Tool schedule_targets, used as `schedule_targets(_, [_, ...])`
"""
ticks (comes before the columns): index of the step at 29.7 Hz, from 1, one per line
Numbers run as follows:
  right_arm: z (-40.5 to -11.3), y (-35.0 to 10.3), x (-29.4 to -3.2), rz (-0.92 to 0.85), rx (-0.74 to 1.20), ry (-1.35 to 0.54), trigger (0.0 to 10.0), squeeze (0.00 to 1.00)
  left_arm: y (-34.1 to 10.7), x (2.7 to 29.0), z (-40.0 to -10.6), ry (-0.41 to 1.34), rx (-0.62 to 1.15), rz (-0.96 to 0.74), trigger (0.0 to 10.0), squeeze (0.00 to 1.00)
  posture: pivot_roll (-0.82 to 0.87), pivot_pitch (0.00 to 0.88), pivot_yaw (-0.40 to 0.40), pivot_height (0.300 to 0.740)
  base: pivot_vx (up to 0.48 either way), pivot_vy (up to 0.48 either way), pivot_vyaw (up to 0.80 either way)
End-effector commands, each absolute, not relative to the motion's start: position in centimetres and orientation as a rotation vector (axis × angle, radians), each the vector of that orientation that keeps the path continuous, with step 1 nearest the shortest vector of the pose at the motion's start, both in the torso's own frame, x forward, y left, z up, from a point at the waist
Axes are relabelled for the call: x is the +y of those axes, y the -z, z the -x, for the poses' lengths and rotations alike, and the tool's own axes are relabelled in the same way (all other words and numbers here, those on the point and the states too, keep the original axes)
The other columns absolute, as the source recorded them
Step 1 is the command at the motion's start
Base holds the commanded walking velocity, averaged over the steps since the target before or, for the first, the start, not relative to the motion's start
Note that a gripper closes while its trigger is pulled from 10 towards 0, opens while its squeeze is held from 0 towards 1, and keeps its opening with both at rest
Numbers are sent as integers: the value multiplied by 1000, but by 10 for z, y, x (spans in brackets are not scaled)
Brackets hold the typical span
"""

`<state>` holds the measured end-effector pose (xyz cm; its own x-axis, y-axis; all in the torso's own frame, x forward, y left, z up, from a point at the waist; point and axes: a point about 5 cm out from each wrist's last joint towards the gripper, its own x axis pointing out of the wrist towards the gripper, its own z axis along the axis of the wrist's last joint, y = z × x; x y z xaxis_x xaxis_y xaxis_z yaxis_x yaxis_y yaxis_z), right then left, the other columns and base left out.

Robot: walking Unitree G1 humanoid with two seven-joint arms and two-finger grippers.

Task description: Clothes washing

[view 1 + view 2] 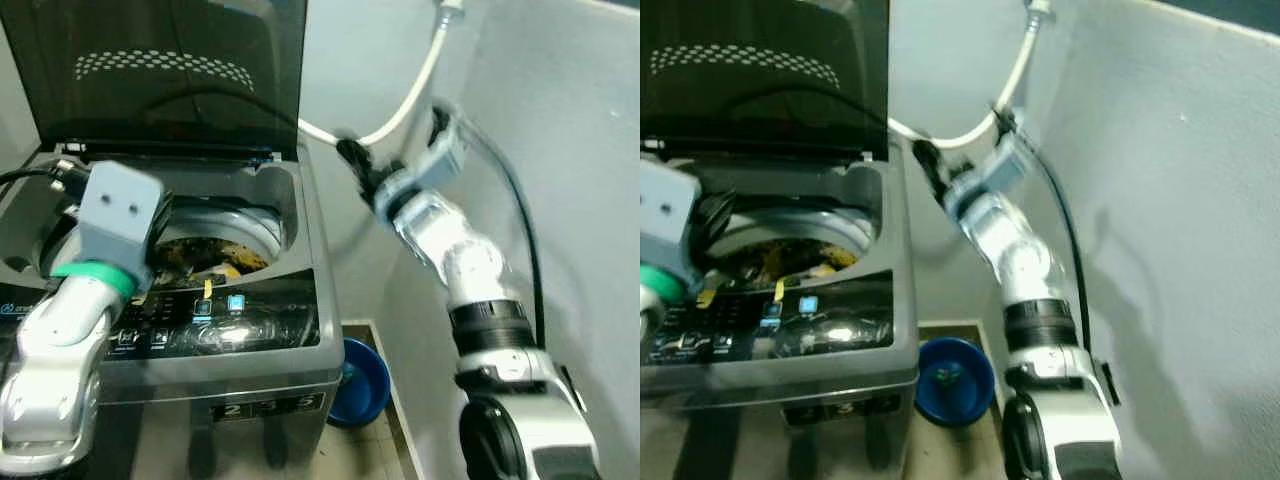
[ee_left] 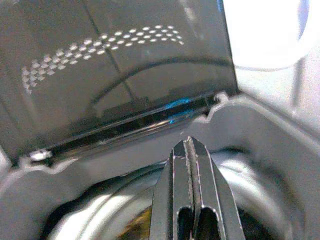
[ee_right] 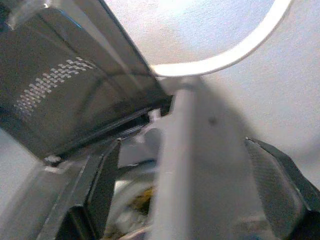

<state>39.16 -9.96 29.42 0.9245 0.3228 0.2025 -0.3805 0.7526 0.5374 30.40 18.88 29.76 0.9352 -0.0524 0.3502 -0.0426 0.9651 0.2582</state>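
Note:
A grey top-loading washing machine (image 1: 250,340) stands with its dark lid (image 1: 170,70) raised upright. Dark and yellow clothes (image 1: 215,255) lie in the drum. My left arm reaches over the drum's left side. In the left wrist view my left gripper (image 2: 189,150) is shut with nothing in it, pointing at the lid's hinge edge. My right gripper (image 1: 352,160) hovers open just off the machine's rear right corner. In the right wrist view the machine's grey rim (image 3: 175,165) runs between its spread fingers (image 3: 107,175).
A white hose (image 1: 410,95) curves down the wall behind the right gripper. A blue basin (image 1: 360,385) sits on the floor right of the machine. A pale wall (image 1: 580,150) stands close along the right arm.

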Motion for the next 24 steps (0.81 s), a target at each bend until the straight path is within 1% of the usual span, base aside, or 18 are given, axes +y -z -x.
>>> schedule_targets(1, [-384,-297,-98,-483,-174,-359,10000,0,-305,175,-318,-18,-392,-216,10000,0,39,0,-5,740,0,0,0])
schedule_targets(2, [-380,-294,-100,-455,-203,-343,10000,0,-313,167,-324,-3,-449,-178,10000,0,34,0,3,740,0,0,0])
schedule_targets(3, [-380,-294,-100,-455,-203,-343,10000,0,-313,167,-324,-3,-449,-178,10000,0,34,0,3,740,0,0,0])
schedule_targets(4, [-373,-288,-103,-457,-230,-337,10000,0,-323,159,-330,-2,-521,-147,10000,0,19,0,16,740,0,0,0])
schedule_targets(6, [-371,-286,-104,-464,-233,-338,10000,0,-324,159,-331,-9,-525,-136,10000,0,19,0,16,740,0,0,0])
schedule_targets(8, [-366,-283,-108,-431,-273,-313,10000,0,-327,157,-330,-38,-569,-127,10000,0,10,0,27,740,0,0,0])
schedule_targets(10, [-358,-278,-114,-380,-315,-277,10000,0,-324,158,-327,-3,-568,-120,10000,0,6,0,35,740,0,0,0])
schedule_targets(11, [-355,-274,-118,-364,-323,-263,10000,0,-321,161,-324,15,-568,-143,10000,0,6,0,35,740,0,0,0])
schedule_targets(14, [-351,-269,-121,-351,-329,-251,10000,0,-319,164,-321,29,-572,-174,10000,0,6,0,35,740,0,0,0])
schedule_targets(15, [-346,-265,-123,-308,-341,-247,10000,0,-307,168,-316,53,-517,-132,10000,0,6,0,31,740,0,0,0])
schedule_targets(16, [-346,-265,-123,-308,-341,-247,10000,0,-307,168,-316,53,-517,-132,10000,0,6,0,31,740,0,0,0])
schedule_targets(17, [-338,-259,-122,-246,-356,-257,10000,0,-290,176,-307,48,-445,-101,10000,0,4,0,24,740,0,0,0])
schedule_targets(18, [-336,-257,-120,-229,-359,-265,10000,0,-285,179,-304,27,-428,-111,10000,0,4,0,24,740,0,0,0])
schedule_targets(21, [-329,-252,-116,-272,-348,-286,10000,0,-271,185,-300,-44,-383,-196,10000,0,5,0,16,740,0,0,0])
schedule_targets(24, [-327,-247,-111,-252,-341,-297,10000,0,-260,187,-299,-59,-334,-150,10000,0,15,0,1,740,0,0,0])
